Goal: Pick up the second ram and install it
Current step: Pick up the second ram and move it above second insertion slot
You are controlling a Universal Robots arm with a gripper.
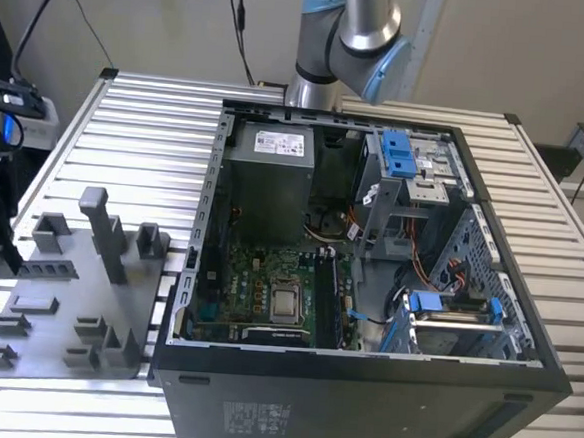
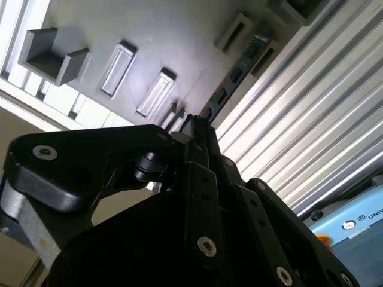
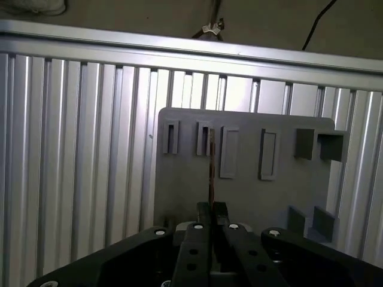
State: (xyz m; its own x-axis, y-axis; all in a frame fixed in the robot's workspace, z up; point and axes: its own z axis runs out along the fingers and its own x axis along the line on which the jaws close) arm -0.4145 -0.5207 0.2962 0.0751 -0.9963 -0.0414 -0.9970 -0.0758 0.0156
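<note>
Gripper (image 1: 9, 257) position, exterior view: at the far edge of the exterior view's left, just beside the left end of the grey tray (image 1: 64, 323) and well apart from the open computer case (image 1: 359, 404), which lies on the slatted table (image 1: 137, 138) to the exterior view's right. The motherboard (image 1: 256, 297) is exposed inside the case, and the arm (image 1: 350, 33) rises behind the case's far wall. Jaw state cannot be read from this view. Second wrist view: the gripper (image 2: 196, 128) is narrowed onto one end of the second ram (image 2: 239, 75), and the dark green-blue board with its row of black chips runs away from the fingertips along the border between the tray (image 2: 149, 36) and the table slats (image 2: 311, 119). Rectangular slots (image 2: 116, 69) in the tray lie to one side of the board. First wrist view: the gripper (image 3: 212, 210) has both fingers pressed against the flat faces of the second ram (image 3: 211, 167), which is seen edge-on as a thin upright line in front of the tray (image 3: 251, 197). Its far end lines up with one of the narrow slots (image 3: 204, 139). Whether the board touches the tray or sits clear of it cannot be determined. The table (image 3: 78, 149) extends beyond the tray on both sides.
</note>
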